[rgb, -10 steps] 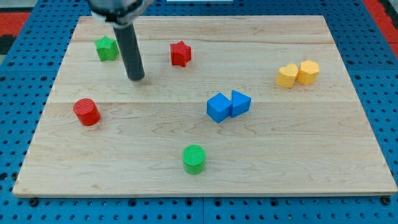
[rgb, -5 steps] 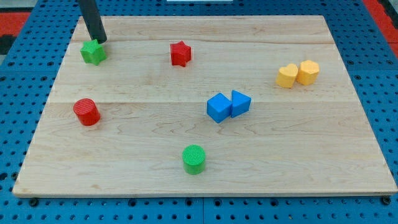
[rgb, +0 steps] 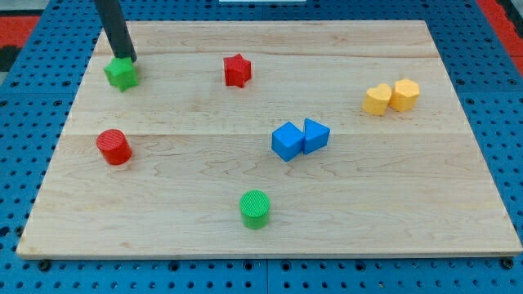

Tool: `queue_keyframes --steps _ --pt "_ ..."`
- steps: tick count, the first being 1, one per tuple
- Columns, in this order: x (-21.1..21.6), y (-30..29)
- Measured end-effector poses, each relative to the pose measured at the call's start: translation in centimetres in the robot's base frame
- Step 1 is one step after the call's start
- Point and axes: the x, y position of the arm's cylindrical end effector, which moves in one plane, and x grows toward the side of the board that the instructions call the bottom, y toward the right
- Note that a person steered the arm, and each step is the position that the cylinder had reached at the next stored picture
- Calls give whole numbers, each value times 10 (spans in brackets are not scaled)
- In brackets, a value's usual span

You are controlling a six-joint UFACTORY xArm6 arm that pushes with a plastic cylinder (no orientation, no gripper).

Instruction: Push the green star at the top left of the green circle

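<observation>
The green star lies near the view's top left of the wooden board. My tip rests right at the star's upper edge, touching it; the dark rod rises up and to the left out of view. The green circle stands low in the middle of the board, far down and to the right of the star.
A red star lies at the top, right of the green star. A red cylinder sits at the left. Two blue blocks touch at the centre. Two yellow blocks touch at the right.
My tip went from right of the green star, up and left to its upper edge. The star has slid left and a little down.
</observation>
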Motion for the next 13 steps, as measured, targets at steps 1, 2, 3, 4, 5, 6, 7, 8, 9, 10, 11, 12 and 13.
queue_keyframes --steps 1,2,3,4,5,6,7,8,9,10,11,12,13 --pt "35 16" --pt "45 35" --pt "4 21" --pt "21 -34" --pt "54 -17" --pt "78 45" --pt "115 104" --pt "136 76" --pt "110 83" --pt "88 83" --pt "78 42" --pt "80 10" --pt "138 12"
